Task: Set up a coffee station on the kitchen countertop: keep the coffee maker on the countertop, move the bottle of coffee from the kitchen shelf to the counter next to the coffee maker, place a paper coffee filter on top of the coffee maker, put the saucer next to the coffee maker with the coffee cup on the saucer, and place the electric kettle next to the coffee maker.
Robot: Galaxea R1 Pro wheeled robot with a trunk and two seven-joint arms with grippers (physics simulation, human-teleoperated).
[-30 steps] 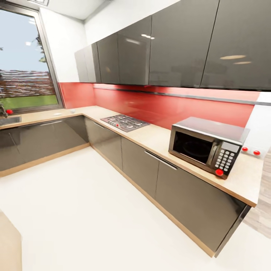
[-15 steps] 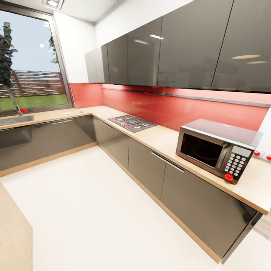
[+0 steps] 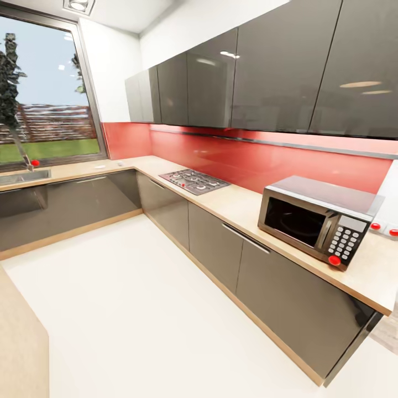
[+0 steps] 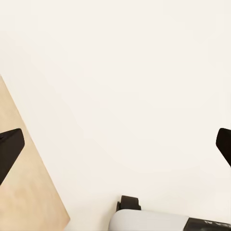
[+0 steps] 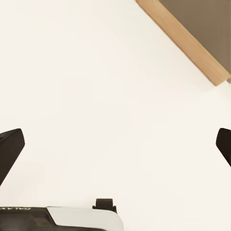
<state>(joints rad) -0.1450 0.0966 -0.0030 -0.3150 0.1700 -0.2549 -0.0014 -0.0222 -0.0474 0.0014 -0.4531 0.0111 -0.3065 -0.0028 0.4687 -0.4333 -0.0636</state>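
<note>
Running along the red backsplash (image 3: 243, 160), the kitchen countertop (image 3: 243, 207) turns a corner under the window (image 3: 47, 94) and carries on past a sink (image 3: 22, 177) with a red-knobbed tap. A gas hob (image 3: 194, 181) is set into the worktop partway along, close to the backsplash. Nearer the countertop's end stands a silver microwave (image 3: 318, 220) with a keypad and a red knob on its front corner, its door facing out over the cream floor (image 3: 143, 309). Glossy dark grey base cabinets (image 3: 221, 249) sit below the worktop and matching wall cabinets (image 3: 265, 72) hang above it. Two tiny white things lie on the worktop near the corner by the window, too small to name. The coffee maker, bottle, filter, cup, saucer and kettle cannot be made out on this stretch of counter.

Both arms hang low over the floor. The left gripper (image 4: 115, 147) has its dark fingertips (image 4: 9, 149) spread wide apart with nothing between them, above bare floor beside a tan wood-look edge (image 4: 24, 192). The right gripper (image 5: 115, 147) is likewise spread wide and empty, over floor near the tan plinth of a dark cabinet (image 5: 187, 41).
</note>
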